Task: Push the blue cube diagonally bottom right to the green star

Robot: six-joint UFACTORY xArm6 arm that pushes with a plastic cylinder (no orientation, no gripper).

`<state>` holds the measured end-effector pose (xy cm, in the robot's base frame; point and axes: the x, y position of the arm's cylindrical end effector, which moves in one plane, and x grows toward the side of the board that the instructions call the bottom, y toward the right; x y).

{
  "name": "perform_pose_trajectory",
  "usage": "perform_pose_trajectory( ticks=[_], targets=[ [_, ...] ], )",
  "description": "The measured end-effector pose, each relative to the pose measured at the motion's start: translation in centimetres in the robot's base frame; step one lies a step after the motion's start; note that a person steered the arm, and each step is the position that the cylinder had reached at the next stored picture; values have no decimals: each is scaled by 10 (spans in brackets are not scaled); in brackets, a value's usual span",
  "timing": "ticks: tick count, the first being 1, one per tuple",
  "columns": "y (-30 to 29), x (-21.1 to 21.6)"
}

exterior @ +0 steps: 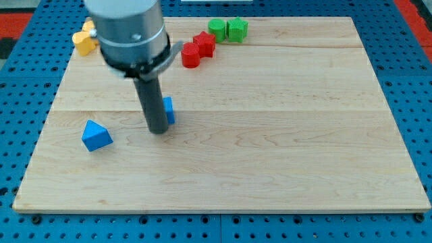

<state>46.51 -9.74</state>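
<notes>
Surface (270, 155) pale wood, blue pegboard (405, 81) around; blue cube (169, 110), blue triangular block (96, 136), two red blocks (198, 50), two green blocks (227, 29), two yellow blocks (84, 40), dark rod.

A pale wooden board (270, 148) fills most of the view, made of planks whose seams run left to right across it. Its grain shows as faint streaks. Around the board on every side lies a blue perforated panel (405, 101), dotted with regular rows of small holes. Beyond the board's top right corner a strip of red (413, 8) shows. The light is even, with soft shadows on the board.
</notes>
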Motion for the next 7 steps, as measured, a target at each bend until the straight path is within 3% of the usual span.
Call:
perform_pose_trajectory(
  ticks=[1,2,3,4,5,7],
  targets=[
    [-44,11],
    [-40,-20],
    [7,-55],
    [76,-38],
    [68,6],
    [101,-84]
  ],
)
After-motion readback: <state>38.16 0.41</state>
